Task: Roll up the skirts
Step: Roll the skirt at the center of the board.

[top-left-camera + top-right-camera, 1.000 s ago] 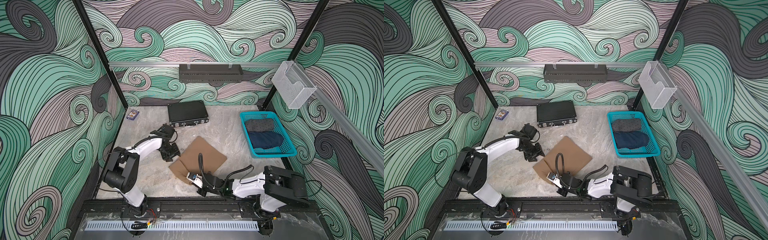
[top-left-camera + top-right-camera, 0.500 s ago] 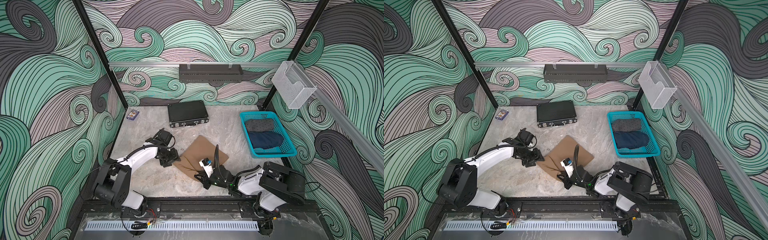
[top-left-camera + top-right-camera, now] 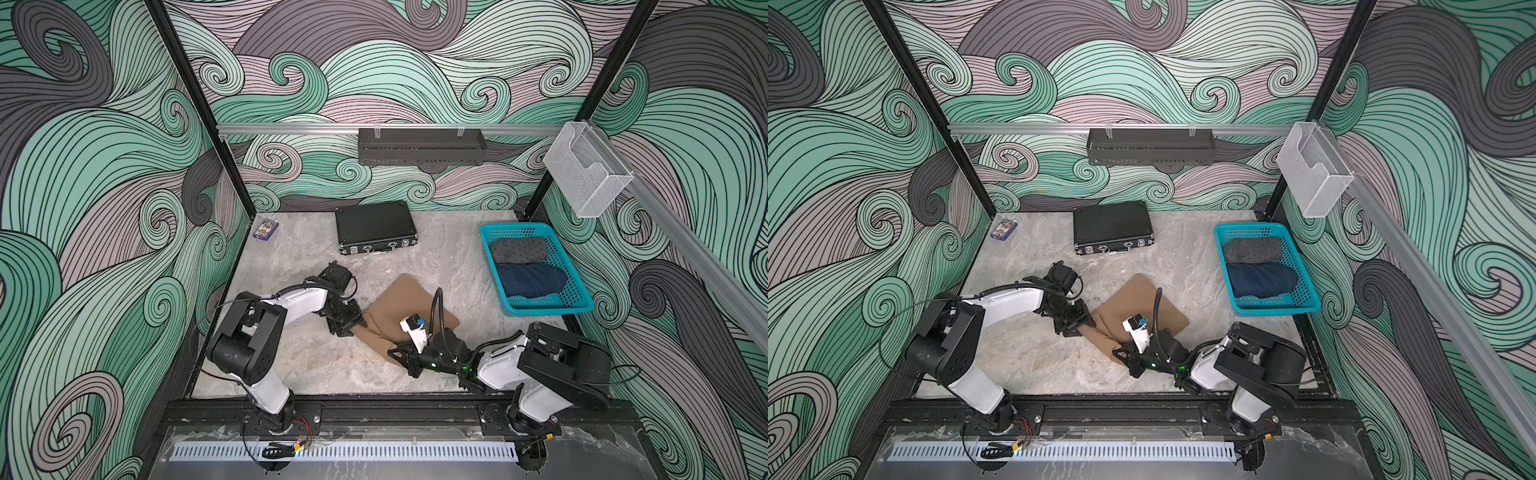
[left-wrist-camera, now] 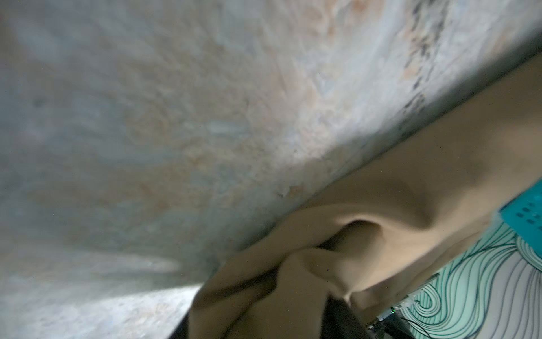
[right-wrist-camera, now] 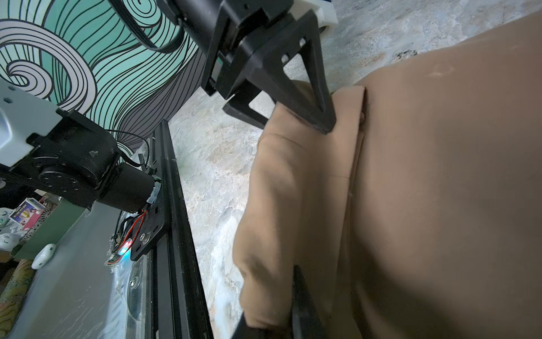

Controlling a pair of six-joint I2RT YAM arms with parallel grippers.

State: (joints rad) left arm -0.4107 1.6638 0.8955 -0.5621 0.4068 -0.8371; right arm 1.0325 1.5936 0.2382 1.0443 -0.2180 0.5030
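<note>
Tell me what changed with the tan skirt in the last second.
The right gripper, shut on the tan skirt, carried its near edge away from the robot, rolling it over. The left gripper came nearer, jaws around the roll's left end; grip unclear. The dotted skirt, denim skirt, teal basket and black case stayed put.

Where my eyes sit
Both top views look steeply down over my whole table [image 3: 299, 257]; both wrist cameras sit close, sharing the tan skirt [image 4: 396, 190].
</note>
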